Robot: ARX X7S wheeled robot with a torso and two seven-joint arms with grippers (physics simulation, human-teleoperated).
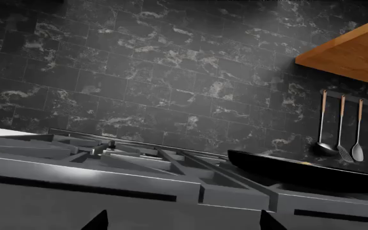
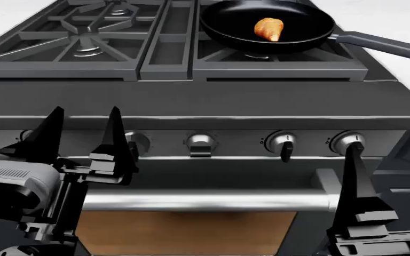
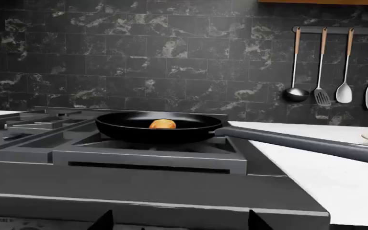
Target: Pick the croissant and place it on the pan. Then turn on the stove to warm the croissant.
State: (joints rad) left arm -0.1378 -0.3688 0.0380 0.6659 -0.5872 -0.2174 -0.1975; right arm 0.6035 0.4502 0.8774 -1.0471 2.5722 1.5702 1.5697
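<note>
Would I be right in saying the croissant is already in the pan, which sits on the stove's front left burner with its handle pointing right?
Not quite: the pan sits on the right burner, not the left, as the head view shows. The croissant is in it, handle pointing right.

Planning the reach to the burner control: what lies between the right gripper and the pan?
Head view: the stove's knob row and front ledge lie between right gripper and pan.

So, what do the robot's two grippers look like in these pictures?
The left gripper has black, pointed, blade-like fingers on a blocky black mount, with a rounded grey housing bearing ribbed vents behind it. The right gripper shows one matching black tapered finger. No cables or markings are visible.
</note>
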